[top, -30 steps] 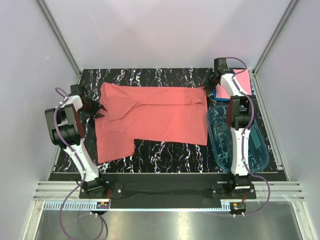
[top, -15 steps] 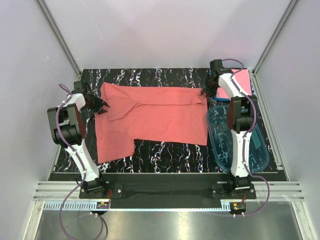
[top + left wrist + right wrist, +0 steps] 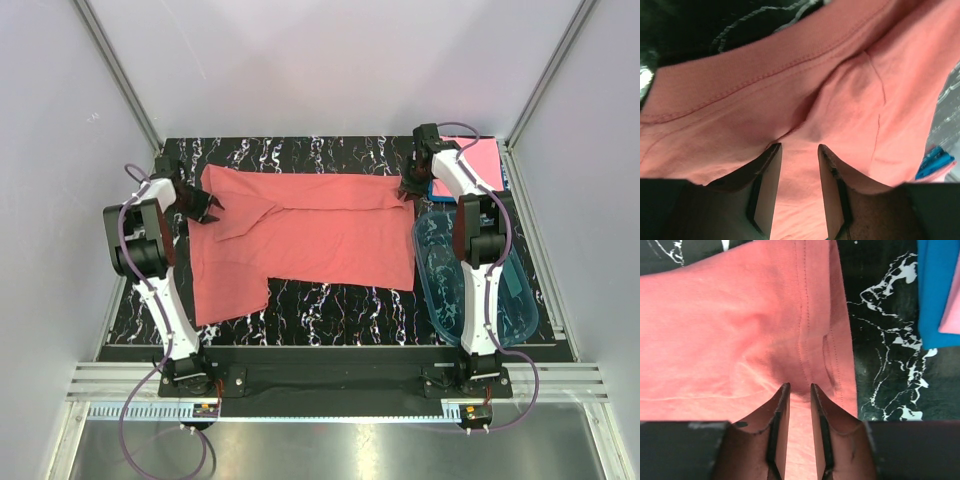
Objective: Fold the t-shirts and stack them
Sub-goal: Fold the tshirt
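the salmon t-shirt is lying spread across the middle of the black marbled table, its far edge folded over and one flap hanging down toward the near left. the left hand is sitting at the shirt's far left corner, right on the cloth. from its wrist camera the left hand is showing its two fingers standing part open, with a puckered fold of salmon fabric lying loose beneath the tips, so it is not pinching the shirt yet. the right hand is pressing at the far right corner, on the stitched hem. seen from its own wrist, the right hand is showing only a narrow slit between its fingers, and the hem is bunching and creasing right at the tips, not gripped yet. just to the right of that corner, across a strip of bare table, a folded blue t-shirt is lying with a folded pink t-shirt resting on top of it. a clear blue tub is standing on the near right, beside the shirt's right edge.
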